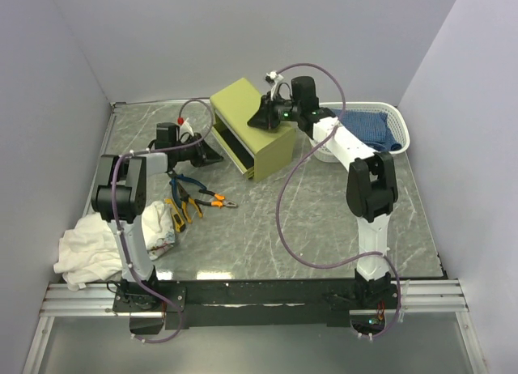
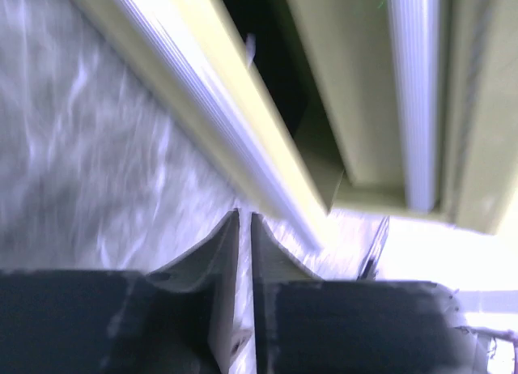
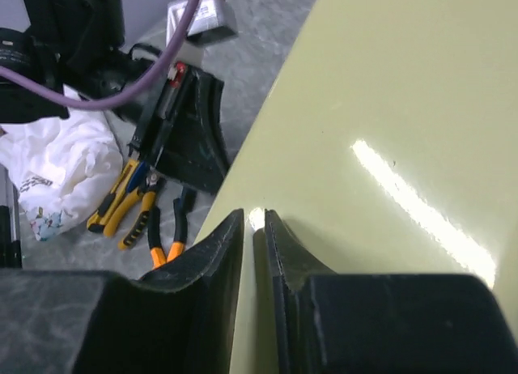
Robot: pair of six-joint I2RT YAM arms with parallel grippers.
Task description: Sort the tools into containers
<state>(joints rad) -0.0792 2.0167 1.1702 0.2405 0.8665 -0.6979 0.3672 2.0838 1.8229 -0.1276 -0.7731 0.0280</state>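
Two arms work an olive cabinet (image 1: pixel 239 103) standing far-centre on the marble-look surface (image 1: pixel 316 220). The left end effector (image 2: pixel 244 216) hovers low beside the cabinet's left front, at the lip of a pulled-out drawer (image 2: pixel 261 66) that shows dark inside. Its fingers are nearly pressed together and pinch nothing. The right end effector (image 3: pixel 253 216) sits over the cabinet's top, its fingers likewise almost together and empty. Whether it actually presses on the lid cannot be told.

Pliers (image 1: pixel 198 197) with blue, orange and yellow handles lie unsorted on the surface, nearer and to the left of the cabinet, beside a white cloth (image 1: pixel 85 248). A basket (image 1: pixel 405 133) stands far right.

The step looks like readying the drawer. To do it well, the right arm should brace the box so it does not slide while the left works the drawer front. The left fingers must spread before dropping onto a plier's handles, clear of the neighbouring pairs.
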